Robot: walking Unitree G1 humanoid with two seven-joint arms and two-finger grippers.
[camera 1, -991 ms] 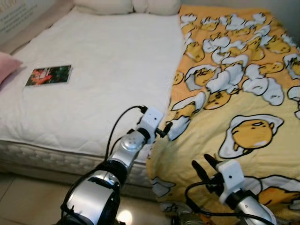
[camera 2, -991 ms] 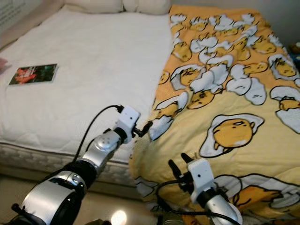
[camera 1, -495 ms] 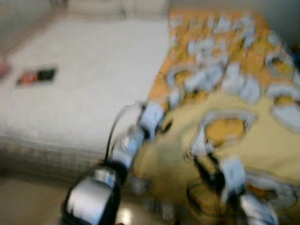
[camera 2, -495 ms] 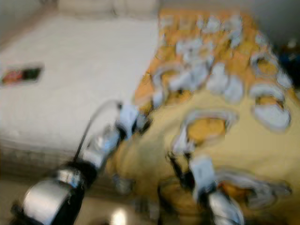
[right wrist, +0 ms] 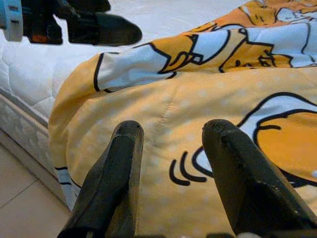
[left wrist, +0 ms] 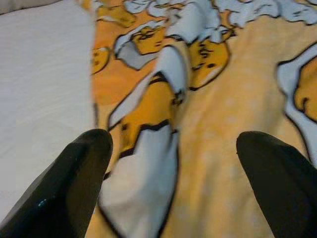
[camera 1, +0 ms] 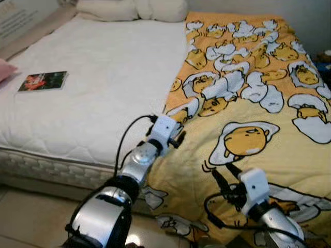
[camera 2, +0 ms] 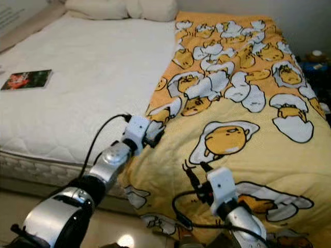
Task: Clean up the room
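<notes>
Blanket (camera 1: 248, 119), yellow with an egg-character print, covers the right half of the bed (camera 1: 93, 93) and hangs over the near edge toward the floor (camera 1: 26, 217). Its long left edge runs from 12 o'clock down to about 7 o'clock in the head views, bunched and partly folded over near the foot of the mattress. White quilted mattress lies bare on the left half.

Left gripper (camera 1: 178, 138) sits at the folded left edge of the blanket, close to frame centre. Wrist view: fingers (left wrist: 74, 173) spread wide, released, straddling the edge fold with nothing between them. Right gripper (camera 1: 221, 175) hovers over the blanket at roughly 5 o'clock, near the overhang. Fingers (right wrist: 119, 168) parted, empty, fabric just beneath them.

Also on the bed: a book (camera 1: 42, 81) at 10 o'clock, well apart from the blanket; pillows (camera 1: 134, 9) at 12 o'clock; a pink cushion (camera 1: 6, 68) at the 9 o'clock margin.

Judgement: step in hand is the approach to grip the blanket, likely to spread or straighten it. Grasp not yet made by either arm.

Next move calls for lowering the left fingers onto the edge fold and pinching a single layer firmly; right does likewise on the lower portion. Thin fabric can slip from a shallow pinch.
</notes>
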